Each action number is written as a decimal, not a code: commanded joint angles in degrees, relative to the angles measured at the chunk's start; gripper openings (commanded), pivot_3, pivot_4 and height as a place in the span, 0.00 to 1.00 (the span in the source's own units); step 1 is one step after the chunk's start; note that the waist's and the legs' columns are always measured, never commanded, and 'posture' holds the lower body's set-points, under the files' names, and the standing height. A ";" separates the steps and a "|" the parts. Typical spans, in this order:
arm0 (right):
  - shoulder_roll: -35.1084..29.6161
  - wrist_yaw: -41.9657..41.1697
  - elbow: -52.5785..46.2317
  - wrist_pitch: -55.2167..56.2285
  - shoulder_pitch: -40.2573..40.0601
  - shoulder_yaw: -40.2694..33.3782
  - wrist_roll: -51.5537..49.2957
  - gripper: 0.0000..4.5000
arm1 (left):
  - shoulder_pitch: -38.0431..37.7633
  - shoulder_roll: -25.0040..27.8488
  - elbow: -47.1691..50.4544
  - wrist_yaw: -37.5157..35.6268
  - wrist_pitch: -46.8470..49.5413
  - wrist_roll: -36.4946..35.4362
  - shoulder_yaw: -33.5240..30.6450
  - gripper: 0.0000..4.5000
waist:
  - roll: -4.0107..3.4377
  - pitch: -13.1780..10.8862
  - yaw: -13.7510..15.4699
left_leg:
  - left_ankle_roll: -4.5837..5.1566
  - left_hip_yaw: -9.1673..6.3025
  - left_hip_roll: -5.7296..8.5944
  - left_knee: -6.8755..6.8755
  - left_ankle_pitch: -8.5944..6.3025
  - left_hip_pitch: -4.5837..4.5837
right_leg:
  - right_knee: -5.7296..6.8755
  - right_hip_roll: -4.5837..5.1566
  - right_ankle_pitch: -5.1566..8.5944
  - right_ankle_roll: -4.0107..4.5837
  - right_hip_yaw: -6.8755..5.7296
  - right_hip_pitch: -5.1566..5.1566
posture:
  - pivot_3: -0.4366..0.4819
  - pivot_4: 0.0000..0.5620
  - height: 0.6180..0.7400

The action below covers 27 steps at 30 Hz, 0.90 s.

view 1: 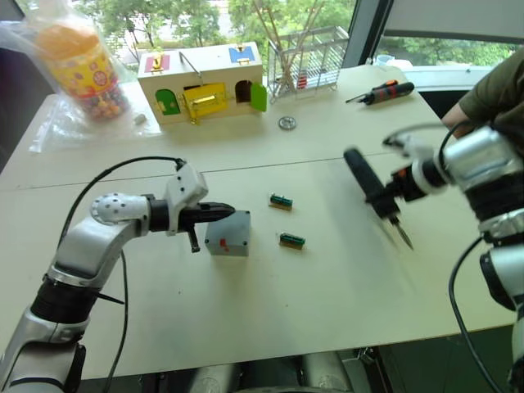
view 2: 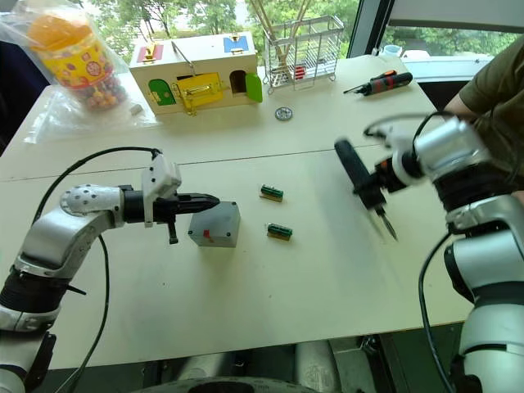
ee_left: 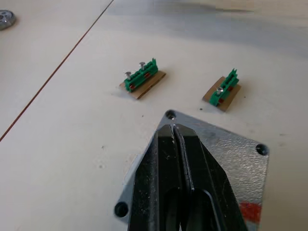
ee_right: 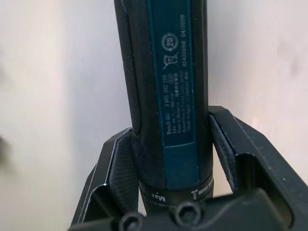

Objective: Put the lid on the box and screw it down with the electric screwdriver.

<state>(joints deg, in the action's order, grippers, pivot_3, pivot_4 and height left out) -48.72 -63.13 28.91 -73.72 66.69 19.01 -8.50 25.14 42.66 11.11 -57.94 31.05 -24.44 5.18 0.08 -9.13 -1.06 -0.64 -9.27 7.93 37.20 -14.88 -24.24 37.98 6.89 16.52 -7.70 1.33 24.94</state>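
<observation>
My closed left gripper (view 1: 225,210) hovers just above the grey lidded box (view 1: 228,234); my right gripper (view 1: 391,190) clamps the dark blue-black electric screwdriver (view 1: 372,192), bit tilted down, well apart toward the desk's right edge.

A pale cream table (view 1: 344,303) is seen, made up of slabs joined by a thin dark seam; the seam runs across. The surface is evenly lit by daylight, with soft shadows. Beyond the far edge, a large window (view 1: 205,16) is seen, through which green trees are visible. A dark slanted window post (view 1: 360,29) is placed to the right of it, with a pale blind (view 1: 454,16) further right. Below the near edge, a dark floor (view 2: 401,360) is glimpsed.
</observation>
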 commanded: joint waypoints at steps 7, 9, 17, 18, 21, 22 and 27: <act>30.32 22.25 -47.06 1.57 -7.58 -46.45 -18.21 0.43 | 0.65 4.47 -0.49 -5.87 4.60 -4.89 -4.54 0.00 | 0.03 0.03 -0.51 | -0.17 0.01 -0.20 0.04 0.10 -0.11 | 0.23 -0.08 0.00 0.02 -0.08 0.19 | 0.48 0.27 1.00; 37.21 26.40 -54.00 3.25 -12.45 -45.16 -20.07 0.43 | 0.03 5.58 0.47 -6.51 5.95 -5.58 -4.67 0.00 | 0.05 0.05 -0.06 | -0.18 -0.09 -0.16 0.16 0.11 -0.10 | 0.27 -0.08 0.00 0.02 -0.11 0.10 | 0.48 0.27 1.00; 52.90 33.15 -58.90 26.00 -30.95 -27.88 -18.14 0.43 | -2.40 6.44 5.06 -5.12 9.59 -6.81 -4.21 0.00 | 0.04 0.04 -0.65 | -0.15 -0.20 0.14 0.32 0.11 -0.06 | 0.28 -0.06 -0.01 0.01 -0.07 -0.06 | 0.48 0.27 1.00; 53.63 33.72 -58.39 28.81 -32.37 -25.95 -17.37 0.43 | -2.54 6.04 5.37 -4.55 9.90 -6.91 -4.20 0.00 | 0.04 0.04 -0.91 | -0.15 -0.22 0.13 0.28 0.12 -0.04 | 0.29 -0.07 -0.01 0.01 -0.07 -0.06 | 0.48 0.27 1.00; 53.20 33.58 -55.98 36.80 -36.50 -20.35 -14.32 0.43 | -3.37 4.73 5.66 -2.91 9.61 -5.75 -3.16 0.00 | 0.05 0.06 -1.59 | -0.16 -0.27 0.13 0.22 0.12 0.07 | 0.37 -0.07 -0.01 0.01 -0.09 -0.10 | 0.48 0.27 1.00; 52.95 33.68 -55.37 38.31 -37.12 -19.53 -14.07 0.43 | -3.78 4.64 5.57 -2.70 9.07 -5.00 -2.64 0.00 | 0.05 0.06 -1.70 | -0.15 -0.25 0.14 0.16 0.12 0.14 | 0.36 -0.07 -0.01 0.01 -0.09 -0.12 | 0.48 0.27 1.00; 50.96 33.63 -52.04 44.66 -38.73 -15.40 -11.75 0.43 | -5.10 3.05 4.09 -1.53 6.86 -2.51 -0.78 0.00 | 0.05 0.06 -2.00 | -0.16 -0.23 0.11 0.01 0.12 0.29 | 0.36 -0.09 -0.01 0.01 -0.09 -0.16 | 0.48 0.27 1.00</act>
<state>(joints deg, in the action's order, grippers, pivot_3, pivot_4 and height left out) 1.96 -29.18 -21.35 -33.01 27.11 1.92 -20.40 20.10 45.67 15.05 -59.75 39.05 -27.94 3.89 0.13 -9.07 -3.07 -0.80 -9.51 8.04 37.21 -14.76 -23.95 38.33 6.81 16.52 -7.69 1.24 24.77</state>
